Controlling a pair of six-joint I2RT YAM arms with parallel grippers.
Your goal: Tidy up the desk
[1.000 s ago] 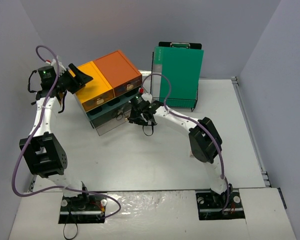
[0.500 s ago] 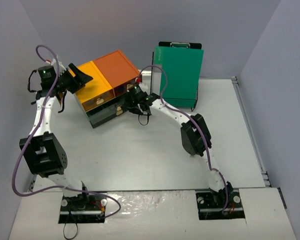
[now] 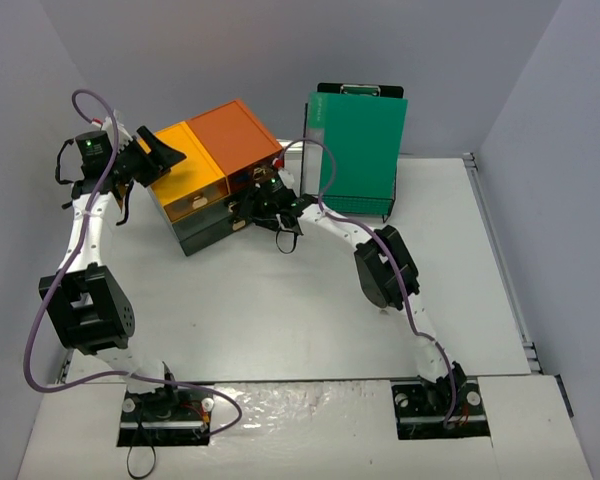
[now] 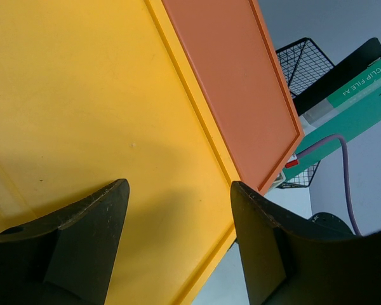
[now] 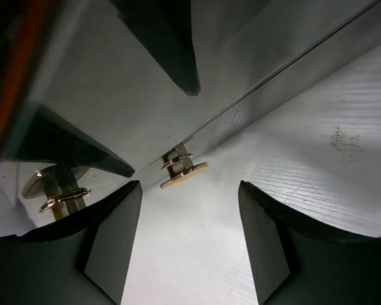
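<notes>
Two arms reach over the white surface (image 3: 280, 320), which spans the scene beneath them. I see the left arm folded upward at the far left, its left tool (image 4: 178, 187) parted and empty above the yellow top of the drawer unit (image 3: 205, 165). The right arm stretches low and forward. The right tool (image 5: 189, 189) stands parted either side of a gold knob (image 5: 184, 173) on a drawer front, gripping nothing.

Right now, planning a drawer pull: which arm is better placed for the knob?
Right. The right end effector, open, faces the drawer, brass knob just ahead; the left end effector hovers over the yellow top.
</notes>
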